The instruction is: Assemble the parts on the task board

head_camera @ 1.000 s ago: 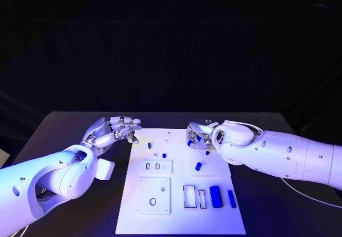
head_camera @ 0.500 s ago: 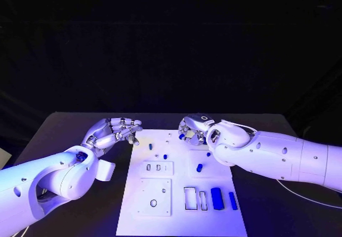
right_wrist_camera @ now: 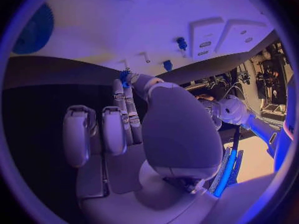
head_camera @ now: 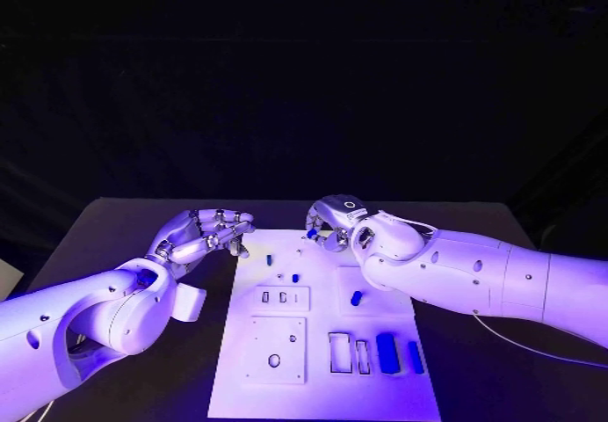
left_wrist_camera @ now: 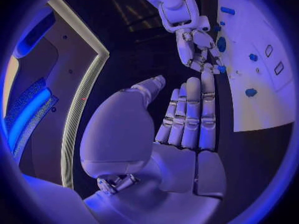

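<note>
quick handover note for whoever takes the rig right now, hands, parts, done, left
Right hand: over the far end of the task board, pinching a small blue part in its fingers.
Left hand: fingers curled, holding nothing, beside the board's far left corner.
Parts: small blue pieces lie on the board's middle; two blue bars sit at the near right by empty slots.
Done: one part picked up.
Left: seat it, then the rest.

A black table [head_camera: 114,230] stands before a dark backdrop under violet-blue light.
</note>
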### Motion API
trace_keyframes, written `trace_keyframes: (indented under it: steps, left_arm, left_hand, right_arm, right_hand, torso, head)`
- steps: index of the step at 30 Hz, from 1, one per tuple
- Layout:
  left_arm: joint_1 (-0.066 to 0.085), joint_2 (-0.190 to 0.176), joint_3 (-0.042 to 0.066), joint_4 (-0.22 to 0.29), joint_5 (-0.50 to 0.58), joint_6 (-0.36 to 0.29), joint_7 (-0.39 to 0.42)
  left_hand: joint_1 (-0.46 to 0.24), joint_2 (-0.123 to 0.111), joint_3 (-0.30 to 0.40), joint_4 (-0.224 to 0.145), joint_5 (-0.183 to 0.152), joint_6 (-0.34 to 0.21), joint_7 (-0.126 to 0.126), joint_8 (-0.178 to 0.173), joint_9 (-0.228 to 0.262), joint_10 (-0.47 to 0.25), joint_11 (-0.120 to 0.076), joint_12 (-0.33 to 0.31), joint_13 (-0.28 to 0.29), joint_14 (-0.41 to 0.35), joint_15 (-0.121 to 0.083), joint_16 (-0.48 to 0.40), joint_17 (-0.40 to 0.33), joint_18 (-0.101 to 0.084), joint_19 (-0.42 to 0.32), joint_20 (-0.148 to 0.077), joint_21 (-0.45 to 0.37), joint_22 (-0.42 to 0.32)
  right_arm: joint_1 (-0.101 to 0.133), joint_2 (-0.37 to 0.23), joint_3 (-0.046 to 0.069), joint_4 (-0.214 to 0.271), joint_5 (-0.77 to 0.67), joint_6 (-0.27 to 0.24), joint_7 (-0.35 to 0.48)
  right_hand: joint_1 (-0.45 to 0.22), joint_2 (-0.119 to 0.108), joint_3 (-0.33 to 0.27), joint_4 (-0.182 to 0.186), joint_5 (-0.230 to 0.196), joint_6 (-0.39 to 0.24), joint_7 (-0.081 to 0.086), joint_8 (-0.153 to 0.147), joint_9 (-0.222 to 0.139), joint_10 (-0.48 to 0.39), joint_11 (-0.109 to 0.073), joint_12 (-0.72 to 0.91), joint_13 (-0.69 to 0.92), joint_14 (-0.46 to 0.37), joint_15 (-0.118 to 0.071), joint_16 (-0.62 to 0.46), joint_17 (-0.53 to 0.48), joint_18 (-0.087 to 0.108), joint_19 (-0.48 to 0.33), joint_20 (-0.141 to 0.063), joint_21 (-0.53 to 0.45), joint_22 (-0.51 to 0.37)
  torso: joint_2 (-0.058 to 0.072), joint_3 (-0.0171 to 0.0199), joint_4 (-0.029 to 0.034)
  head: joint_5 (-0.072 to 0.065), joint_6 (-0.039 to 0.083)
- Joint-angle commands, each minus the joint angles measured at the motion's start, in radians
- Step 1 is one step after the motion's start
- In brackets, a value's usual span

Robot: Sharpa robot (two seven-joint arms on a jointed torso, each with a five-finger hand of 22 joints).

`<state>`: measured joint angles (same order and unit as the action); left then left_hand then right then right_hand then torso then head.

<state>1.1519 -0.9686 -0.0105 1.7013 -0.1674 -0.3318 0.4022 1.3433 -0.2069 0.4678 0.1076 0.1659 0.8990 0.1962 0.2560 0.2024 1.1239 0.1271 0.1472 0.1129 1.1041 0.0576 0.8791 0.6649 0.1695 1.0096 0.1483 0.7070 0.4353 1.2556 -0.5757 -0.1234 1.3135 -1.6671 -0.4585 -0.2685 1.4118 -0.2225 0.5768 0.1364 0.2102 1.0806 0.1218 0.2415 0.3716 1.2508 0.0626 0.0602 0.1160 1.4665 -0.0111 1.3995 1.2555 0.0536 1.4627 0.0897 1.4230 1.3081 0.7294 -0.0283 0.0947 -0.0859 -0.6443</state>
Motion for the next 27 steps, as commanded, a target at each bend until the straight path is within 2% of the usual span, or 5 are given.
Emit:
trace_keyframes:
  steps: [1, 6, 14, 27]
  left_arm:
    - [0.002, 0.004, 0.001, 0.002, 0.001, 0.018, 0.005]
    - [0.002, 0.005, 0.001, 0.003, 0.001, 0.02, 0.005]
    - [0.002, 0.006, 0.001, 0.0, 0.001, 0.02, 0.004]
    - [0.004, 0.007, 0.001, 0.001, 0.001, 0.02, 0.003]
  left_hand:
    - [-0.003, 0.006, 0.008, -0.001, 0.001, -0.005, 0.003, 0.005, 0.001, -0.006, 0.002, 0.005, 0.001, -0.007, -0.002, 0.005, 0.001, 0.01, -0.007, 0.0, 0.003, 0.001]
    - [-0.003, 0.006, 0.008, -0.001, 0.001, -0.005, 0.003, 0.005, 0.001, -0.006, 0.002, 0.005, 0.001, -0.007, -0.002, 0.005, 0.001, 0.01, -0.007, 0.0, 0.003, 0.001]
    - [-0.003, 0.006, 0.008, -0.001, 0.001, -0.005, 0.003, 0.005, 0.001, -0.006, 0.002, 0.005, 0.001, -0.007, -0.002, 0.005, 0.001, 0.01, -0.007, 0.0, 0.003, 0.001]
    - [-0.003, 0.006, 0.008, -0.001, 0.001, -0.005, 0.003, 0.005, 0.001, -0.006, 0.002, 0.005, 0.001, -0.007, -0.002, 0.005, 0.001, 0.01, -0.007, 0.0, 0.003, 0.001]
  right_arm:
    - [-0.003, 0.018, 0.0, -0.023, -0.026, -0.005, -0.014]
    - [-0.009, 0.042, 0.0, -0.049, -0.023, 0.013, -0.009]
    - [-0.018, 0.06, -0.002, -0.069, -0.015, 0.034, -0.001]
    - [-0.02, 0.084, -0.003, -0.105, -0.027, 0.047, -0.017]
  right_hand:
    - [-0.007, 0.001, 0.002, 0.003, -0.004, 0.006, 0.002, 0.006, 0.001, 0.004, 0.002, 0.005, 0.001, 0.051, -0.002, 0.007, 0.002, -0.008, 0.003, 0.002, 0.004, 0.067]
    - [-0.008, -0.001, 0.003, 0.002, -0.004, 0.004, 0.003, 0.005, 0.002, 0.003, 0.002, 0.004, 0.0, 0.052, -0.002, 0.008, 0.003, -0.008, 0.003, 0.002, 0.004, 0.068]
    - [-0.008, -0.001, 0.003, 0.002, -0.004, 0.003, 0.003, 0.005, 0.003, 0.002, 0.002, 0.004, 0.0, 0.052, -0.002, 0.008, 0.003, -0.008, 0.003, 0.002, 0.004, 0.068]
    - [-0.011, -0.004, 0.004, 0.0, -0.003, 0.0, 0.005, 0.004, 0.004, 0.0, 0.004, 0.003, -0.001, 0.051, -0.001, 0.007, 0.001, -0.007, 0.001, 0.002, 0.002, 0.065]
  torso:
    - [0.0, -0.001, 0.0026]
    - [0.001, -0.0024, 0.006]
    - [0.001, -0.0029, 0.0039]
    - [0.003, -0.0027, 0.0065]
  head:
    - [-0.001, -0.002]
    - [0.001, -0.002]
    - [0.007, -0.001]
    - [0.006, 0.001]
